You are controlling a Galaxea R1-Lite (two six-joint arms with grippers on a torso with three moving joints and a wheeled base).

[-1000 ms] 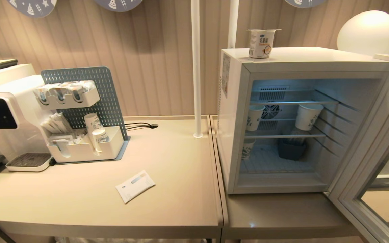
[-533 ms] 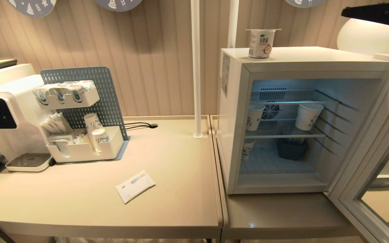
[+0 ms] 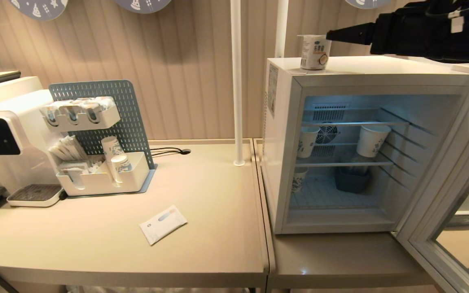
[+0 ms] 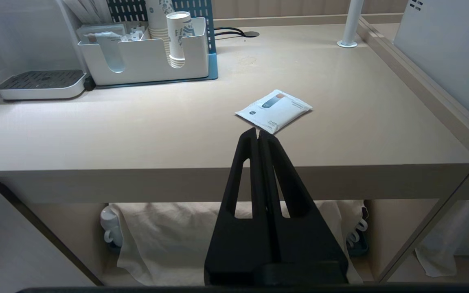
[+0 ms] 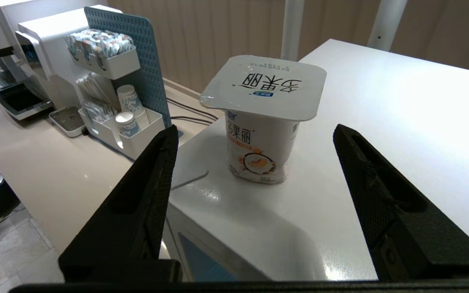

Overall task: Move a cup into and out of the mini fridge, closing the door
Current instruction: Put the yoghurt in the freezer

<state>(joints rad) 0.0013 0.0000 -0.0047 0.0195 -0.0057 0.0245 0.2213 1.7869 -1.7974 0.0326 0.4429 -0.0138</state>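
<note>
Black fingers (image 4: 255, 171) of the left gripper (image 4: 257, 132) are pressed flat together, parked low in front of the beige table (image 4: 136, 134) and pointing toward a white sachet (image 4: 274, 110) that lies flat near the table's front edge. Farther back on the table stand a white organiser tray (image 3: 104, 179) with stacked paper cups (image 3: 114, 156), its blue pegboard (image 3: 96, 91) behind, and a white water dispenser (image 3: 2, 142) to the left.

To the right, the mini fridge (image 3: 283, 142) sits on an adjoining beige table (image 3: 340, 260). Its door (image 3: 450, 211) is swung wide open to the right, glass facing outward. Inside, two paper cups (image 3: 372, 139) stand on the middle wire shelf, another cup (image 3: 298, 179) and a dark blue bin (image 3: 351, 179) sit on the floor of the compartment.

On the fridge's white top, near its left front corner, the cup (image 5: 265, 122) stands upright, long axis vertical, its foil lid facing up and its wider end at the top. The right gripper (image 5: 255, 134) reaches in level from the right at the cup's height, fingers (image 5: 153, 171) spread wide on either side of the cup without touching it; in the head view its tip (image 3: 346, 35) is just beside the cup (image 3: 315, 51).
</note>
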